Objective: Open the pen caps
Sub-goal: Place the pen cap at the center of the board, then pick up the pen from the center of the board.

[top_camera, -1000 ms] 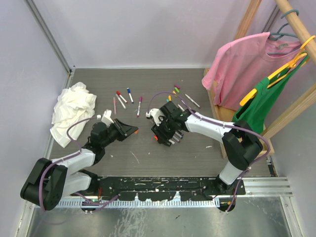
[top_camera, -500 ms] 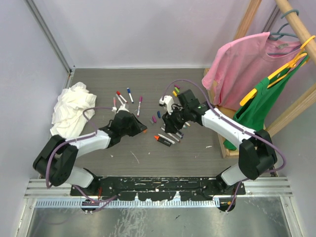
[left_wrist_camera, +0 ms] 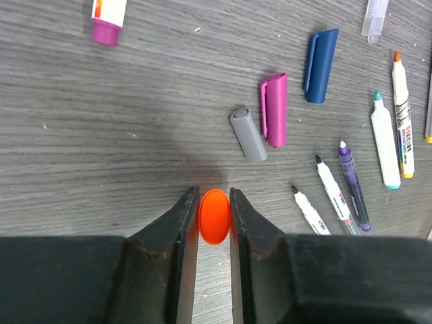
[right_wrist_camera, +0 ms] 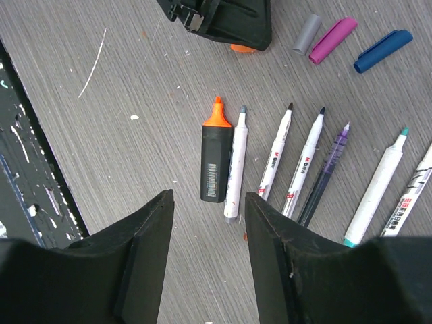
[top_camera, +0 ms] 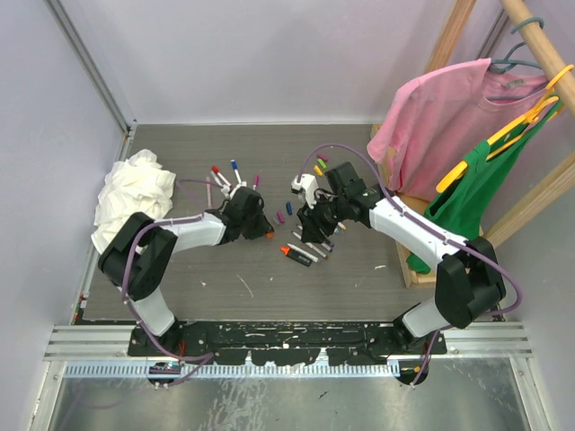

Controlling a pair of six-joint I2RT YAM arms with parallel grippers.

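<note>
My left gripper (left_wrist_camera: 214, 196) is shut on an orange pen cap (left_wrist_camera: 214, 216), held low over the table; from above the gripper (top_camera: 262, 231) sits left of centre. Loose caps lie just ahead of it: grey (left_wrist_camera: 248, 134), magenta (left_wrist_camera: 274, 109) and blue (left_wrist_camera: 320, 56). My right gripper (right_wrist_camera: 208, 202) hangs open and empty over a row of uncapped pens (right_wrist_camera: 277, 155). At the left end of that row lies a black highlighter (right_wrist_camera: 214, 162) with a bare orange tip. Five capped pens (top_camera: 235, 171) lie further back.
A white rag (top_camera: 135, 202) is bunched at the table's left edge. A wooden rack (top_camera: 458, 36) with a pink shirt (top_camera: 431, 117) and a green shirt (top_camera: 476, 180) stands at the right. More pens (top_camera: 346, 182) lie near the rack.
The right gripper has risen away from the black highlighter, which lies on the table. The left gripper carried the orange cap right towards the loose caps.
</note>
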